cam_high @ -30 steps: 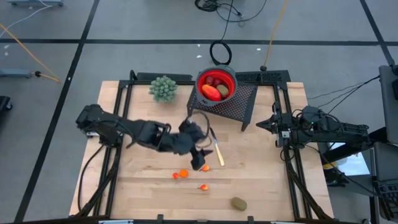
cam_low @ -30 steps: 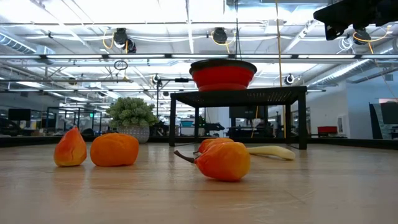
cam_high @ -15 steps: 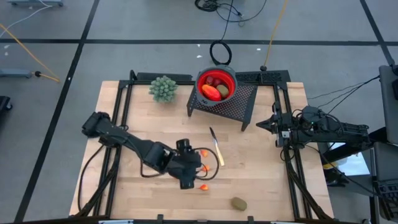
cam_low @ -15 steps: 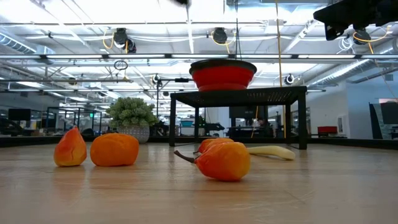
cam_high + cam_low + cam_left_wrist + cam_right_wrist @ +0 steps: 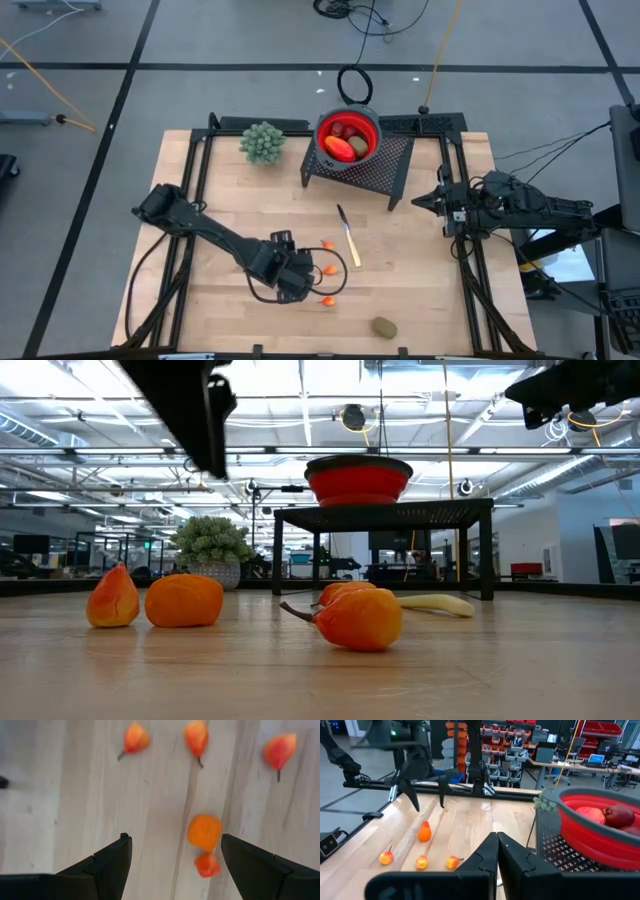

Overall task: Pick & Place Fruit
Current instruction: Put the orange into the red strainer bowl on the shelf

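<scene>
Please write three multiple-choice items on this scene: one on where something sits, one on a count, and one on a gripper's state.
1. Where does the red bowl sit?
A. on the black mesh stand
B. on the bare table beside the knife
C. in the right gripper

2. How many small orange-red fruit pieces show on the wood in the left wrist view?
A. two
B. five
C. eight

3. How are the left gripper's fingers set?
A. shut on a fruit piece
B. open, holding nothing
C. shut on the knife

Answers:
1. A: the high view shows the bowl on the stand's top at the table's far edge.
2. B: three lie farther off, and two lie close together between the fingers.
3. B: the two dark fingers stand wide apart, with fruit on the wood beneath.
</scene>
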Action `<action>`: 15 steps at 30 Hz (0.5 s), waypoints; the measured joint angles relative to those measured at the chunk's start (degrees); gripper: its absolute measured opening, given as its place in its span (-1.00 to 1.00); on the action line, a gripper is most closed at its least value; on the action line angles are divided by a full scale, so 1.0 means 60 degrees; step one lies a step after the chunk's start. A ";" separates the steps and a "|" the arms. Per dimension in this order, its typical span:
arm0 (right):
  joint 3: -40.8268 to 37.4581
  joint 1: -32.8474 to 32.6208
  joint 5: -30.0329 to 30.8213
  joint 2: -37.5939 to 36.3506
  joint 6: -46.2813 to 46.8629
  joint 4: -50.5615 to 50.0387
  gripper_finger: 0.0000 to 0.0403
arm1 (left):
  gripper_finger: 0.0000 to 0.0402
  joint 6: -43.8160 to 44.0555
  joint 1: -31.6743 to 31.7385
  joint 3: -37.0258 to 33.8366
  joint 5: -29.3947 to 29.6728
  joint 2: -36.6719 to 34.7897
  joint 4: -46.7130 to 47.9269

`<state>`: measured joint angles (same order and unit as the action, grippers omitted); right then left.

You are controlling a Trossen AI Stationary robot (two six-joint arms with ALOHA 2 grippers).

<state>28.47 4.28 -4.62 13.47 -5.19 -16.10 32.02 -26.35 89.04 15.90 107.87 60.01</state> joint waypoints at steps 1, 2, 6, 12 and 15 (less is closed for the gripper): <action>0.0000 -0.0002 0.0000 -0.0001 0.0000 -0.0032 -0.98 | 0.52 0.0023 -0.0007 -0.0177 -0.0079 -0.0005 -0.0095; 0.0000 -0.0001 0.0000 0.0000 0.0000 -0.0038 -0.98 | 0.52 0.0047 -0.0007 -0.0355 -0.0133 -0.0014 -0.0192; 0.0000 0.0000 0.0000 0.0000 -0.0002 -0.0025 -0.98 | 0.52 0.0209 -0.0014 -0.1040 -0.0183 -0.0007 -0.0612; 0.0000 0.0002 0.0000 0.0000 0.0000 -0.0021 -0.98 | 0.52 0.0245 -0.0007 -0.1799 -0.0308 -0.0007 -0.1690; 0.0000 0.0002 0.0003 0.0000 0.0000 -0.0017 -0.98 | 0.52 0.0227 -0.0007 -0.2016 -0.0665 -0.0010 -0.2062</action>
<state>28.47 4.29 -4.60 13.47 -5.19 -16.21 33.38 -26.39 76.94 11.92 107.81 47.64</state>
